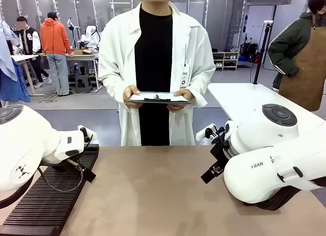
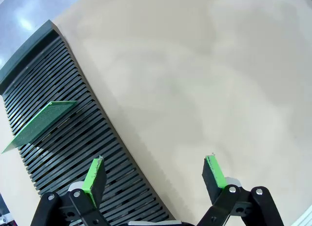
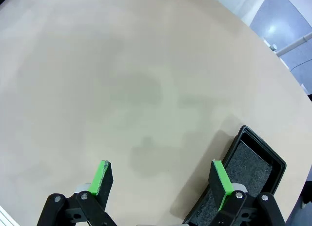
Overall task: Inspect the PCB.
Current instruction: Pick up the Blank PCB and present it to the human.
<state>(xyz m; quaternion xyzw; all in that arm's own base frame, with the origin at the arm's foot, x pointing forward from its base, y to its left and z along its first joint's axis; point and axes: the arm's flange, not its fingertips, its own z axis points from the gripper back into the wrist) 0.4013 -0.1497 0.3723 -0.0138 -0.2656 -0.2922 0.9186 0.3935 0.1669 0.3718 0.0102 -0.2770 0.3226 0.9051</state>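
Note:
The PCB (image 2: 41, 122), a thin green speckled board, stands tilted in a slot of a black ribbed rack (image 2: 63, 80) at the left of the left wrist view. My left gripper (image 2: 154, 173) hangs open above the rack's edge and the bare table. It is apart from the board, with nothing between its green pads (image 2: 95, 175). My right gripper (image 3: 161, 178) is open too and holds nothing. It hovers over the beige tabletop beside a shallow black tray (image 3: 263, 145).
Across the table a person in a white coat holds a clipboard (image 1: 158, 97) in both hands. The slotted rack (image 1: 51, 195) lies at the table's front left under my left arm. Between the two arms the beige table (image 1: 153, 195) has free room.

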